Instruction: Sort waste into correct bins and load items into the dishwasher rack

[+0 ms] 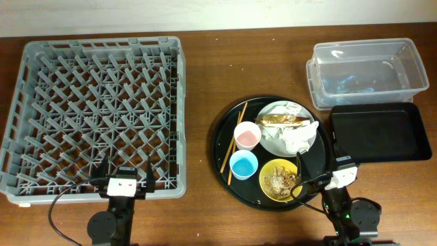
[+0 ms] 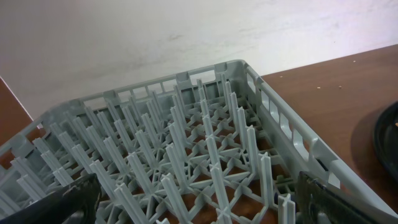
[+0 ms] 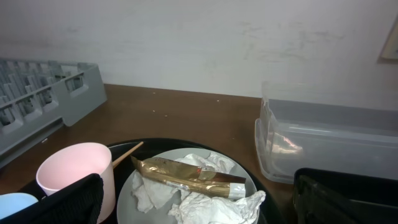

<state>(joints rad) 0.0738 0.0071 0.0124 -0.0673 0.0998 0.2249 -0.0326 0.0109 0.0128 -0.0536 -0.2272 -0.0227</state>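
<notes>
Brown wooden table (image 1: 205,82), pale wall behind. Round black tray (image 1: 222,147) carries white plate (image 1: 270,140) with gold wrapper (image 1: 285,121) and crumpled napkin (image 1: 295,140), pink cup (image 1: 246,136), blue cup (image 1: 244,165), yellow bowl (image 1: 271,172) with food scraps (image 1: 281,179), and chopsticks (image 1: 234,140). Grey dishwasher rack (image 1: 95,109) left of round tray, apart. Clear tub (image 1: 369,65) and shallow black bin tray (image 1: 379,133) right of it. Left gripper (image 1: 126,171) far left of round tray, right gripper (image 1: 317,156) over its near right edge. Both spread wide, holding nothing.

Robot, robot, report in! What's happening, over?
Left gripper open, empty, at dishwasher rack edge. Right gripper open, empty, facing white plate. Napkin, wrapper on plate. Nothing blocking.
</notes>
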